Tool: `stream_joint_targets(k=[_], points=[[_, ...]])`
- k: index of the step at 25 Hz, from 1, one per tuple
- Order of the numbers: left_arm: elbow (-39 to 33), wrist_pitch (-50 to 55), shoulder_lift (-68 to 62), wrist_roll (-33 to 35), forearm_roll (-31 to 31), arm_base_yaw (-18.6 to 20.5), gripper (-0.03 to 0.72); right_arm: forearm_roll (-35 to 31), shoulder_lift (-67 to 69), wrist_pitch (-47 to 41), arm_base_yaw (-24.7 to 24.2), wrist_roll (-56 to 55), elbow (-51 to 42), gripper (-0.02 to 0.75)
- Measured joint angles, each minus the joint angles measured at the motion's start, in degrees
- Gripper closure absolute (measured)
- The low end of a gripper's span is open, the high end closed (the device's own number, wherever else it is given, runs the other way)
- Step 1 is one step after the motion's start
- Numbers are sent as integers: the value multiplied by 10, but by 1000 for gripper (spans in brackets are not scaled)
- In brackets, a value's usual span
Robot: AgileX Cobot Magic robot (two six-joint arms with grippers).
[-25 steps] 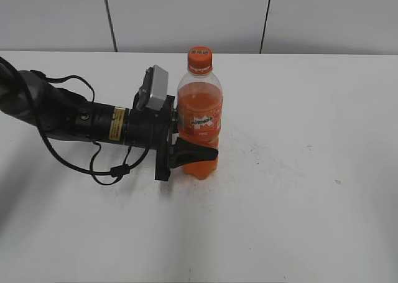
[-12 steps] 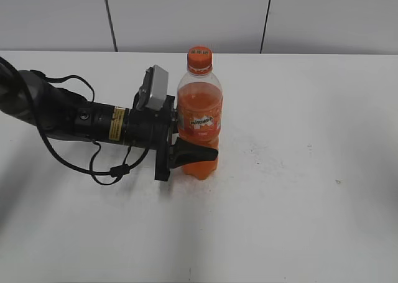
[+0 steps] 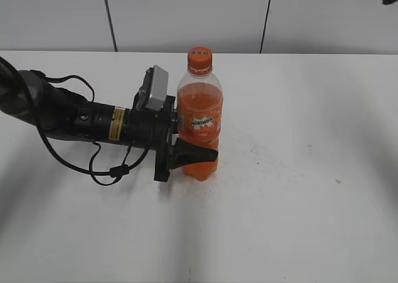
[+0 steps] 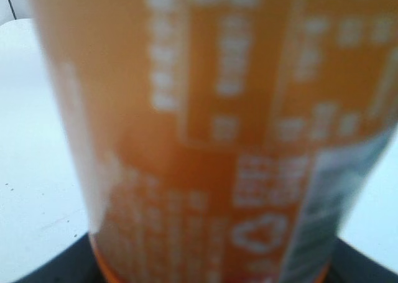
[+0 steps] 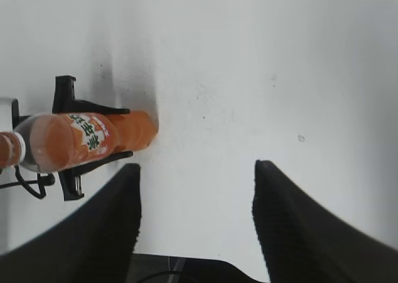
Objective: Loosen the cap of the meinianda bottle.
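Clamping the lower body of the meinianda bottle (image 3: 199,124), the left gripper (image 3: 186,153) held its black jaws closed on either side of the clear, smooth plastic, one curved finger (image 3: 195,153) wrapping across the front just above the base. The bottle stood upright near the middle of the white table (image 3: 298,190), filled with orange liquid and banded by an orange label. Its small ribbed orange cap (image 3: 199,60) sat on the neck, with nothing touching it. The left wrist view showed only blurred label print, too soft to read. The right gripper (image 5: 196,224) hung high above the table, its two dark, rounded fingers (image 5: 292,224) spread wide with nothing between them, well apart from the bottle. Bare, lightly speckled tabletop lay open to the right and in front. A black cable (image 3: 93,168) looped beneath the left arm.
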State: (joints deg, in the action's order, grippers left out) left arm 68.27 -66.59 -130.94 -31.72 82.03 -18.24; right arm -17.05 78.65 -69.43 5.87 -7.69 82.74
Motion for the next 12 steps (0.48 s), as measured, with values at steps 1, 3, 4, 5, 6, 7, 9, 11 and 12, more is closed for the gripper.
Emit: stream_joint_targets(k=[1,3,4,5,6,7,9,11,12], points=[[0,0,0,0,0,0,302,9,10,0,13,-13,12,307],[0,0,0,0,0,0,302,31,34,0,55,-38,38,307],[0,0,0,0,0,0,302,40,47,0,73,-51,50,307],[0,0,0,0,0,0,302,47,58,0,94,-64,60,307],[0,0,0,0,0,0,302,52,72,0,113,-73,71,307],[0,0,0,0,0,0,302,57,85,0,131,-84,84,307],[0,0,0,0,0,0,302,68,109,0,162,-106,104,307],[0,0,0,0,0,0,302,77,133,-1,189,-122,124,307],[0,0,0,0,0,0,302,80,142,-1,203,-129,132,307]])
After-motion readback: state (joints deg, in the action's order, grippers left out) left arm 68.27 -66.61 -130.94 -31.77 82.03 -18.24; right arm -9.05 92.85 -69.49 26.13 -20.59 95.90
